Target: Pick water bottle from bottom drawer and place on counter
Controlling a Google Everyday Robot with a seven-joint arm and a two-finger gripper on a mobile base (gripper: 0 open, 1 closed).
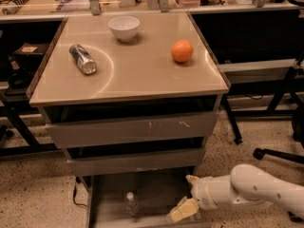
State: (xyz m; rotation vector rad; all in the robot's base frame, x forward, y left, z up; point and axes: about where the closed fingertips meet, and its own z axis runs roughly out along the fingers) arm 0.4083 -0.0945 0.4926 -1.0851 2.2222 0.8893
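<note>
one gap matters: water bottle (131,203) stands, seemingly upright, on the bottom drawer (156,190) floor. it lies view-left of the gripper (183,197), near but apart. gripper low over drawer's right side, fingers spread wide, nothing held.

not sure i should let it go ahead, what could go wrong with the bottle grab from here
The water bottle seems to stand upright in the bottom drawer; the open gripper, low at its right, could tip it coming in sideways.
The middle drawer front hangs close above the arm and may be struck on lifting.
A can, bowl and orange limit free counter space.
</note>
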